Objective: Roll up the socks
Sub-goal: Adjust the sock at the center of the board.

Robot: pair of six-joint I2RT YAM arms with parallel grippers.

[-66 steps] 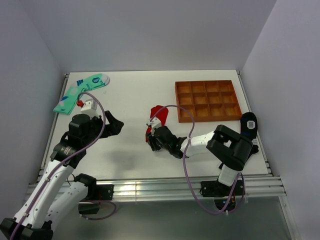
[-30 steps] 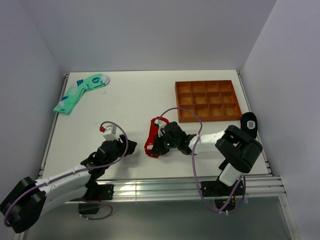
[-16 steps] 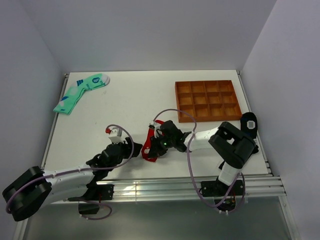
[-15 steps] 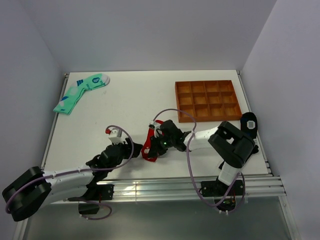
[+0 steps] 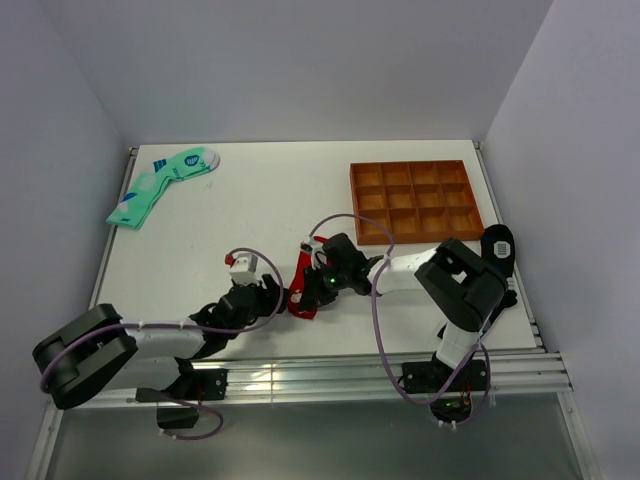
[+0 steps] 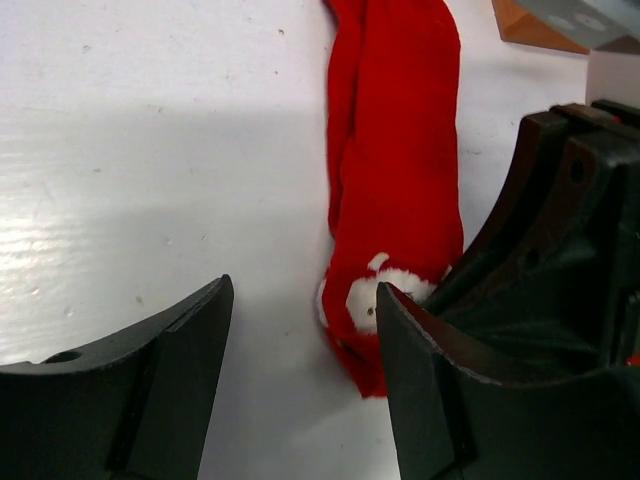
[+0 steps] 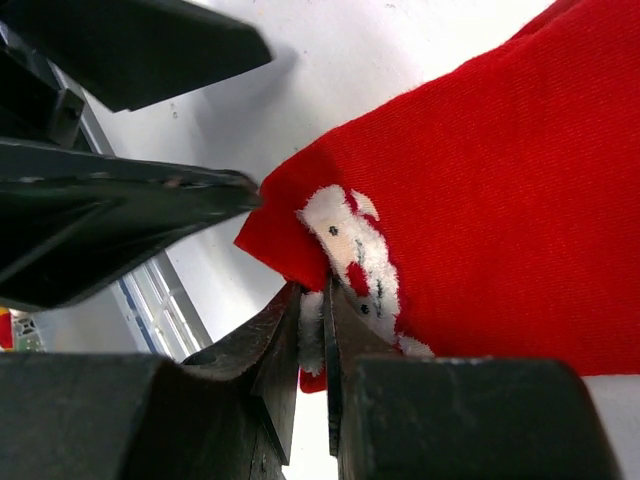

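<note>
Bright red soft fabric socks (image 5: 303,283) lie stretched out as a narrow strip on the white table (image 5: 250,200). They sit mid-table, off the near-left corner of the brown wooden compartment tray (image 5: 415,200) and apart from it. Right hand (image 7: 312,305) is clamped tight on the near end, pinching the fabric right at the little white figure mark. Left hand (image 6: 300,335) sits low on the other side, jaws apart, nothing in them. The socks' near end lies between its fingers, closer to one than the other, and the two hands are very nearly touching.

This looks like the set-up for the first turn of the roll. To do it well, I'd say the left hand should close on the whole thickness of that end, not just the top layer, before the right lets go. Then tuck the end over tightly and hold the strip straight, or the roll may go loose and lopsided. It's tight quarters too, so the fingers knocking together is the risk.
</note>
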